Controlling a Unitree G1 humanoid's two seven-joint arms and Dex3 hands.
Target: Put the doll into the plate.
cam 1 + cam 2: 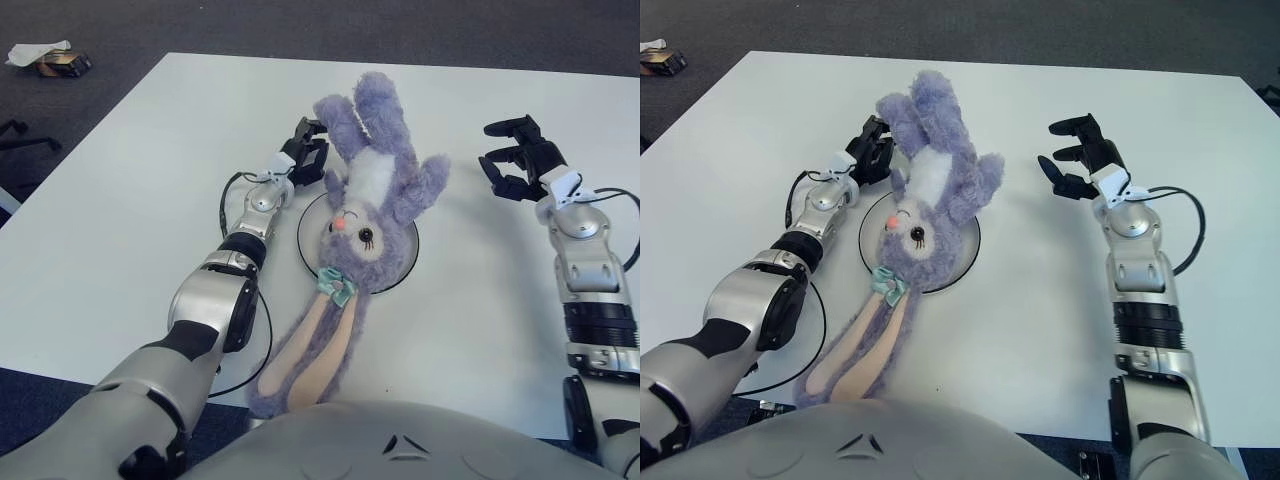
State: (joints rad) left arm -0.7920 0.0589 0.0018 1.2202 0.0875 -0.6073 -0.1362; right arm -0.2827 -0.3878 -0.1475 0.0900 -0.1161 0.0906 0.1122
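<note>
The doll (pixel 367 205) is a purple plush rabbit lying face up. Its head and body are over the round white plate (pixel 405 268), and its long ears trail off toward the table's front edge. My left hand (pixel 308 152) sits at the doll's left side, right beside one raised leg, with its fingers loosely open and nothing clasped. My right hand (pixel 515 160) hovers to the right of the doll, apart from it, with its fingers spread toward the plush.
A black cable (pixel 264 330) loops on the white table (pixel 130 200) by my left forearm. Another cable (pixel 1188 235) runs from my right wrist. Small clutter (pixel 48 58) lies on the floor at the far left.
</note>
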